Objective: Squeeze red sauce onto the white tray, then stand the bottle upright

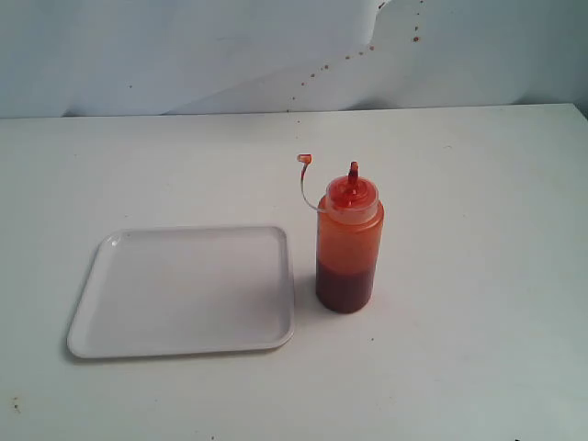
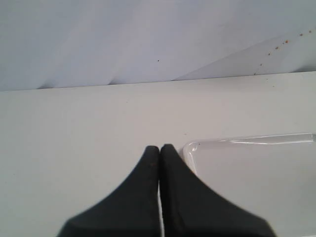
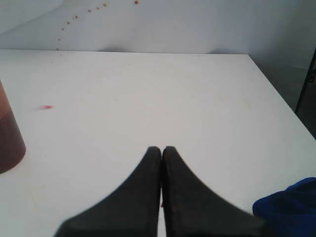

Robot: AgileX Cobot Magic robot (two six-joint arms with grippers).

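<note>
**Item 1. Table point(image 1: 459, 367).** White, matt top that carried everything else. The bottle stood near its middle.

**Item 2. The white tray point(image 1: 101, 344).** Flat, with a low rim. It lay just beside the bottle with its near edge almost at the bottle's base, though contact could not be confirmed. No sauce showed on it. Judged to be placed close so that a short tip of the bottle would reach it.

**Item 3. The bottle point(image 1: 349, 248).** Translucent orange-red, upright on its base with the nozzle pointing up. Nothing held it. Judged ready for pickup, with the squeezing not yet begun.

**Item 4. Left gripper point(image 2: 160, 148).** Black jaws pressed together, holding nothing. It hovered on the tray's side of the bottle by one tray corner. The bottle itself was out of its wrist view.

**Item 5. Right gripper point(image 3: 162, 148).** Jaws likewise closed and empty. It sat apart from the bottle on the side away from the tray, with the bottle's lower body at the edge of its wrist view. Judged the better placed of the two to take the bottle, once opened.

**Item 6. The red sauce point(image 1: 344, 287).** A dark band filling the lower part of the bottle, all of it inside.

**Item 7. Tip cap point(image 1: 304, 159).** Off the nozzle, on a thin tether that arched up from the bottle's collar toward the tray side. This left the nozzle free to pour.

**Item 8. Red smear point(image 3: 45, 107).** A faint mark on the table near the bottle.
</note>
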